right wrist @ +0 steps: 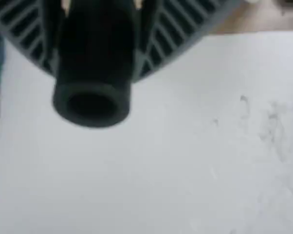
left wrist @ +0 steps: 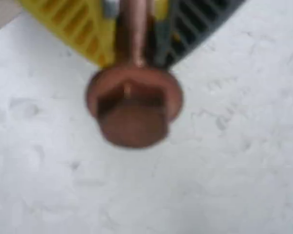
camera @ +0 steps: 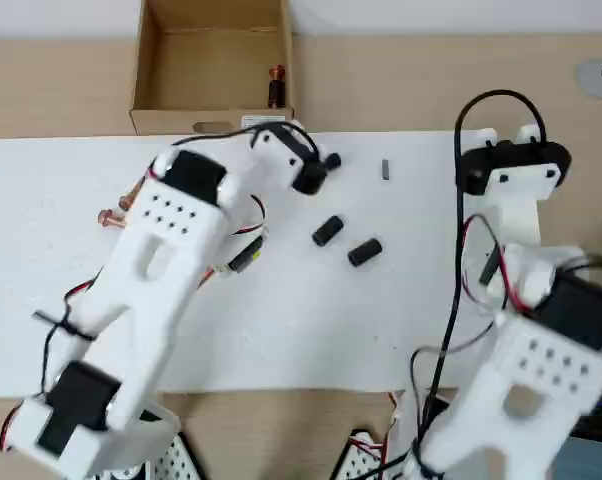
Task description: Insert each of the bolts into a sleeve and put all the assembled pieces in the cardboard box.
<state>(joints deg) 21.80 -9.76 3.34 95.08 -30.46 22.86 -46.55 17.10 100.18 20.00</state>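
White paper covers the table. Nearest, the left gripper is closed on a copper bolt, shank between the jaws, hex head pointing out. The right gripper is clamped around a black sleeve, open bore facing out. From above, the right gripper stands at 3 o'clock of the left one, well apart, a spacing the wrist views cannot give. Between them lie a loose sleeve and a second sleeve. Farthest, at 11 o'clock, the cardboard box holds one assembled piece.
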